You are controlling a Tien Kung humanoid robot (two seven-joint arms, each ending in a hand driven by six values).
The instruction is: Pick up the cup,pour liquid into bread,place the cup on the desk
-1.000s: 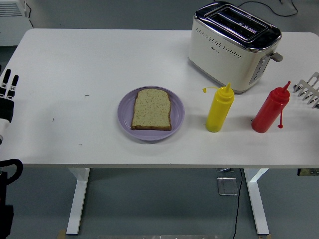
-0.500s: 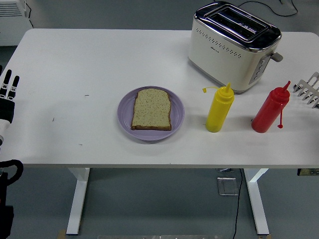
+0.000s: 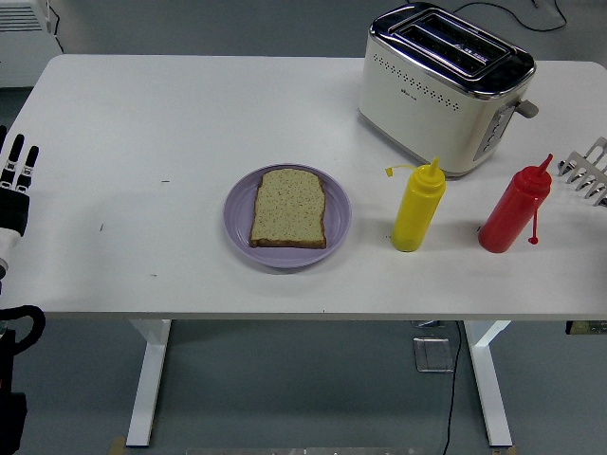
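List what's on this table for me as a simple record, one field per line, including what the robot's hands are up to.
table: white table
plate: purple plate, near the middle
bread: one slice of bread lying flat on the plate
yellow bottle: yellow squeeze bottle, upright, right of the plate
red bottle: red squeeze bottle, upright, further right
toaster: cream toaster, far right, slots empty
left hand: left hand at the left edge, fingers extended, holding nothing
right hand: right hand, out of view

Bread [image 3: 288, 208] on purple plate [image 3: 239, 227]; yellow bottle [image 3: 417, 207], red bottle [image 3: 513, 210] upright near toaster [image 3: 440, 87]
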